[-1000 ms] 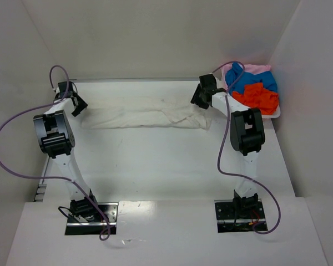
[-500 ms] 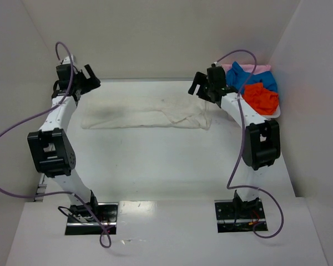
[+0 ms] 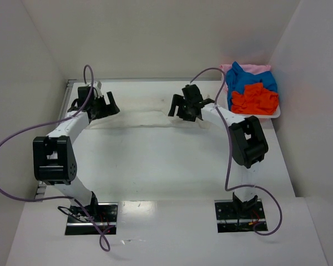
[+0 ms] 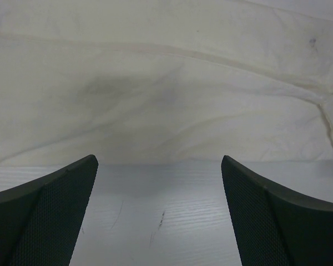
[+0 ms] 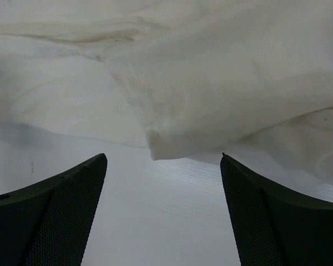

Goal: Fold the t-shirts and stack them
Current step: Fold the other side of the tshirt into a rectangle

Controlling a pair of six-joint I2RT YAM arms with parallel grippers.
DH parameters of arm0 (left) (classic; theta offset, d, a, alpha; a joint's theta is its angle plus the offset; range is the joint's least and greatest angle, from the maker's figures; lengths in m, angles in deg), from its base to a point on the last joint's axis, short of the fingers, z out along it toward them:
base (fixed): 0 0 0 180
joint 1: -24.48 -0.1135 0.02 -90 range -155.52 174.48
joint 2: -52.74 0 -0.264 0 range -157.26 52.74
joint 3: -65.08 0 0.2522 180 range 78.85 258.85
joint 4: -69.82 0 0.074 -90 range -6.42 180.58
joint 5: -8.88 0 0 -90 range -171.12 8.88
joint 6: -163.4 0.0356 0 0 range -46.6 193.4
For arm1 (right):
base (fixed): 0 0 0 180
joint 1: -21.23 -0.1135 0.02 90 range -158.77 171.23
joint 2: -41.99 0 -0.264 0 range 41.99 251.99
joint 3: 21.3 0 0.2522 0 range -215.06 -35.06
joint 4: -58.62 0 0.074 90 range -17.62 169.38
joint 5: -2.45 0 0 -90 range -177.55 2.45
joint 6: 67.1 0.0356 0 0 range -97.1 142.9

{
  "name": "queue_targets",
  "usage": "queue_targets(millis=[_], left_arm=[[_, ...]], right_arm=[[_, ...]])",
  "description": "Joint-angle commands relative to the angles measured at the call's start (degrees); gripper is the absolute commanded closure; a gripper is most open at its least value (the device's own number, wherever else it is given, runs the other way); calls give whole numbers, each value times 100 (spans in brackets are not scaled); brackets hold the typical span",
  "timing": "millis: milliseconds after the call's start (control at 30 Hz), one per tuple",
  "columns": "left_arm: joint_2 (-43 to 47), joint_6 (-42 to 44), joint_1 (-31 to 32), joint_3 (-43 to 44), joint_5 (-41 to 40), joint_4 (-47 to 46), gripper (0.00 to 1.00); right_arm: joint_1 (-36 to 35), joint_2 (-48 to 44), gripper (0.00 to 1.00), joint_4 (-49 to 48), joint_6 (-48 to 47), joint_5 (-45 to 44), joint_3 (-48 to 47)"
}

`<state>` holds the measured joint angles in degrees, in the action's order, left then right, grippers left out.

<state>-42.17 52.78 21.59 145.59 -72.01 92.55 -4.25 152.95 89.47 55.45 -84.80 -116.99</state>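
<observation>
The off-white t-shirt (image 3: 144,115) lies as a long wrinkled strip across the far part of the table. My left gripper (image 3: 110,105) is open and empty over its left end. In the left wrist view the cloth (image 4: 172,94) lies just ahead of the open gripper (image 4: 158,213), with bare table between the fingers. My right gripper (image 3: 178,110) is open and empty over the strip's right part. In the right wrist view a folded cloth edge (image 5: 177,147) hangs just ahead of the open gripper (image 5: 164,213). Blue (image 3: 247,80), orange-red (image 3: 256,100) and pale pink (image 3: 254,67) shirts are piled at the back right.
The coloured shirts sit in a shallow white tray (image 3: 273,116) at the back right corner. White walls close in the table at the back and both sides. Purple cables loop from both arms.
Both grippers have swung inward from the far corners and over the off-white shirt, the left moving right and the right moving left away from the tray. The shirt's ends are now covered.
</observation>
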Motion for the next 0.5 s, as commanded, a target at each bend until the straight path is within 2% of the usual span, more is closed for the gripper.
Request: queue_targets(millis=[0, 267, 467], left_arm=[[-44, 243, 8, 94, 136, -238, 0], [-405, 129, 8, 155, 30, -300, 0], [-678, 181, 8, 313, -31, -352, 0]], right_arm=[[34, 250, 13, -311, 242, -115, 19], [34, 593, 24, -187, 356, -415, -191], [34, 708, 41, -240, 462, -616, -437]])
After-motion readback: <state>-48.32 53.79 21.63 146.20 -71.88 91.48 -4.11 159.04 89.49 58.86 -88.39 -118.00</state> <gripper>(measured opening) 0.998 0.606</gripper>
